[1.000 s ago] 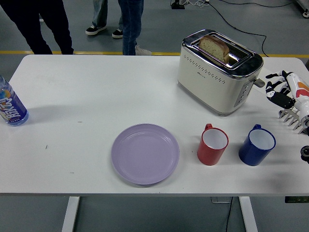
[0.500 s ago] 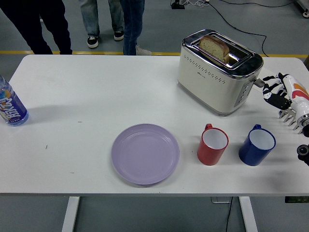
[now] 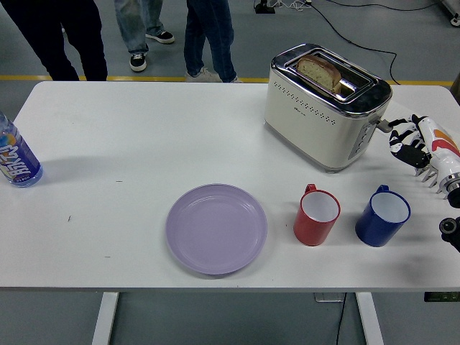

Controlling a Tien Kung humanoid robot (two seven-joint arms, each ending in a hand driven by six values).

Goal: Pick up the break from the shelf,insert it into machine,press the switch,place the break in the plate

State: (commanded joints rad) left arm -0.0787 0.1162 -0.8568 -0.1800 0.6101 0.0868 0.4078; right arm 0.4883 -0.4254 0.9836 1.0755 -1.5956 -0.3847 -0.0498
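Bread [image 3: 320,70]: seated in toaster [image 3: 325,108]. Lever: partly pressed. Plate [image 3: 216,228]: empty. Right hand [image 3: 410,141]: beside lever, fingers curled, holding nothing.

Bread [image 3: 320,70] sitting in toaster [image 3: 325,108] at desk [image 3: 144,144] rear right; plate [image 3: 216,228] lying front centre, two mugs [image 3: 316,215] standing to its right.

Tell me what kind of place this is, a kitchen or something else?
Probably a lab or workshop set up for a kitchen test, not a home kitchen: a bare grey floor with a yellow line, a loose black cable, and a toaster on a white table.
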